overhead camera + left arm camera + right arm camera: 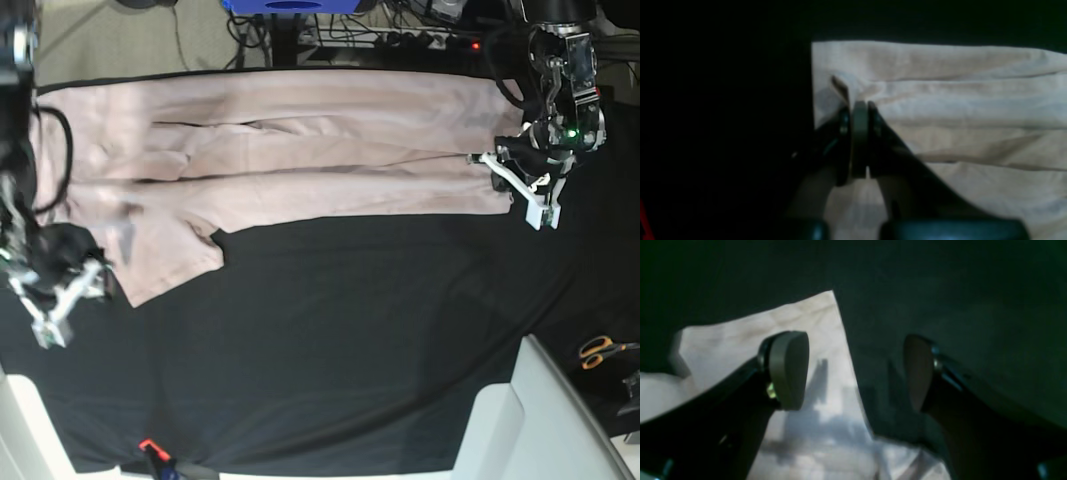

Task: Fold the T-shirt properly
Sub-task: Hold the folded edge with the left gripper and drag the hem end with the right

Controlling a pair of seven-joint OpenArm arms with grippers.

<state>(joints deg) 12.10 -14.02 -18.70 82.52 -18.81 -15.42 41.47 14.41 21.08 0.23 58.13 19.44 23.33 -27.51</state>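
Pinching T-shirt [940, 110] edge, left claw [859, 105]; right claw [853, 370] astride corner.

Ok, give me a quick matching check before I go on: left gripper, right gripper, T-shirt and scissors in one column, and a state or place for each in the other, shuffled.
Things:
1. left gripper
2. right gripper
3. T-shirt
4. scissors

States or places:
A. jaws spread wide over the cloth's edge, nothing between them
B. lying at the base view's right edge, orange handles
C. shut, pinching a bit of pink fabric near its edge
D. spread lengthwise across the far part of the black tablecloth

Pairs: 1-C, 2-A, 3-D, 4-B
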